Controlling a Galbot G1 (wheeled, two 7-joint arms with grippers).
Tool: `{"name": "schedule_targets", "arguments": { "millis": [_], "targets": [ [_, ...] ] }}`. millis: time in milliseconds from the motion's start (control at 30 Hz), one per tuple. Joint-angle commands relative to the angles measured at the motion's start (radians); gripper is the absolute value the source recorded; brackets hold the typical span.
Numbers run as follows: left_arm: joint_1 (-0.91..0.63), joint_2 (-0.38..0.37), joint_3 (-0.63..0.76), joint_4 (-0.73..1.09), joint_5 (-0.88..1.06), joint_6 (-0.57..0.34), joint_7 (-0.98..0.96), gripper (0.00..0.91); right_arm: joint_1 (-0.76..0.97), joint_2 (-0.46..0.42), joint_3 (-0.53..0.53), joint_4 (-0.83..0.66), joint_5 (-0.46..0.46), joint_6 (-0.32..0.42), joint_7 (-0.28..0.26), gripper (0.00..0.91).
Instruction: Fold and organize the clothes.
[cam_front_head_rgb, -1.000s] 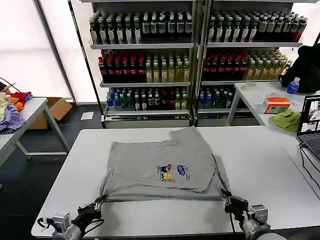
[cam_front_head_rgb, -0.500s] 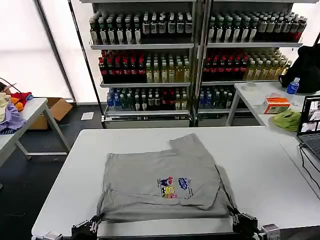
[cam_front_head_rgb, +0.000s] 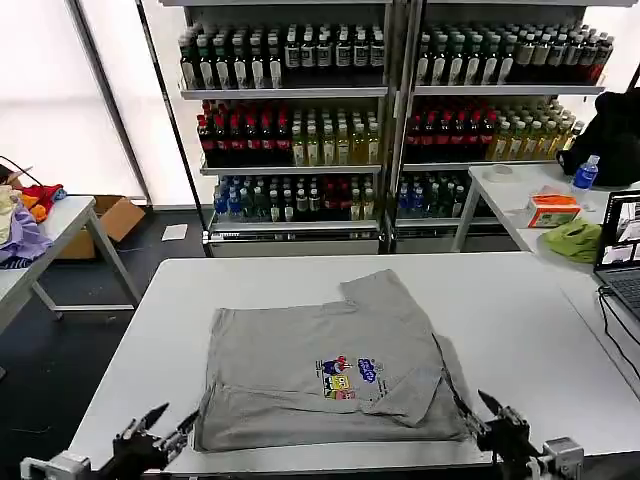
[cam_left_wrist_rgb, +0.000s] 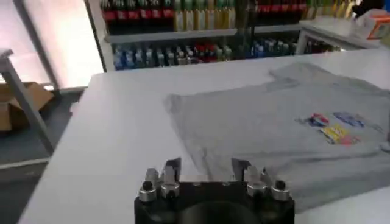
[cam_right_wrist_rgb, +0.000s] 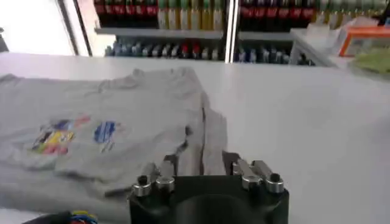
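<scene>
We see a light grey short-sleeved shirt (cam_front_head_rgb: 320, 370) lying flat on the white desk (cam_front_head_rgb: 530, 340), toward the near edge and slightly left of centre. It is partly folded: one side is turned over the middle, and a sleeve points toward the far side of the desk. A small multicoloured chest print (cam_front_head_rgb: 349, 373) faces up near the shirt's near right part. The near hem lies just short of the desk's front edge.

At the near left corner of the shirt we see the left gripper (cam_front_head_rgb: 152, 435), low over the desk edge, its fingers (cam_front_head_rgb: 155, 413) spread apart and holding nothing; its tips are just beside the hem, apart from the cloth. At the near right corner the right gripper (cam_front_head_rgb: 495, 420) sits just beside the shirt's folded edge, its fingers (cam_front_head_rgb: 489, 402) also released and empty. From the left wrist camera we see the shirt (cam_left_wrist_rgb: 286, 131) ahead of the left gripper (cam_left_wrist_rgb: 206, 167); from the right wrist camera the shirt (cam_right_wrist_rgb: 116, 134) lies ahead of the right gripper (cam_right_wrist_rgb: 198, 161).

Beyond the desk stand shelves of bottled drinks (cam_front_head_rgb: 380, 120). To the right, another desk holds a lime-green cloth (cam_front_head_rgb: 575, 240).
</scene>
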Motion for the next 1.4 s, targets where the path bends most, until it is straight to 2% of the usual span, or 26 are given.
{"name": "schedule_targets", "arguments": {
  "millis": [33,67,100,300,333,467,600,733,833,900,1067,1367,1400],
  "targets": [
    [-0.220,0.139,-0.031,0.139,-0.107,0.005,0.055,0.907,0.515,0.030,-0.096,-0.255,-0.074,-0.109,-0.200,0.907],
    [-0.277,0.149,-0.008,0.165,-0.113,0.006,0.083,0.907,0.628,0.047,-0.135,-0.346,-0.109,-0.123,-0.255,0.907],
    [-0.302,0.164,0.006,0.199,-0.113,0.005,0.097,0.907,0.704,0.057,-0.167,-0.404,-0.137,-0.127,-0.288,0.907],
    [-0.581,0.205,0.211,0.435,-0.091,0.005,0.152,0.907,0.971,0.096,-0.339,-0.719,-0.161,-0.125,-0.360,0.907],
    [-0.659,0.205,0.260,0.487,-0.090,0.005,0.153,0.907,1.000,0.094,-0.359,-0.752,-0.156,-0.122,-0.369,0.907],
    [-0.803,0.216,0.381,0.615,-0.063,0.003,0.186,0.907,1.136,0.102,-0.471,-0.896,-0.152,-0.121,-0.421,0.907],
    [-0.919,0.202,0.492,0.757,-0.008,-0.009,0.205,0.907,1.191,0.169,-0.511,-1.035,-0.196,-0.091,-0.429,0.907],
    [-0.983,0.180,0.547,0.869,0.005,-0.023,0.218,0.907,1.220,0.212,-0.556,-1.104,-0.232,-0.079,-0.453,0.907],
    [-1.043,0.165,0.584,0.923,0.017,-0.023,0.217,0.907,1.231,0.249,-0.563,-1.166,-0.248,-0.077,-0.448,0.907],
    [-1.094,0.149,0.608,0.971,0.025,-0.025,0.217,0.907,1.231,0.265,-0.564,-1.184,-0.270,-0.076,-0.450,0.907],
    [-1.180,0.105,0.645,1.099,0.036,-0.032,0.217,0.907,1.229,0.271,-0.591,-1.179,-0.251,-0.089,-0.453,0.907],
    [-1.197,0.085,0.668,1.131,0.022,-0.025,0.214,0.907,1.257,0.326,-0.603,-1.246,-0.249,-0.110,-0.414,0.907],
    [-1.196,0.084,0.666,1.129,0.019,-0.025,0.214,0.907,1.255,0.329,-0.608,-1.246,-0.247,-0.126,-0.405,0.836]
  ]
}}
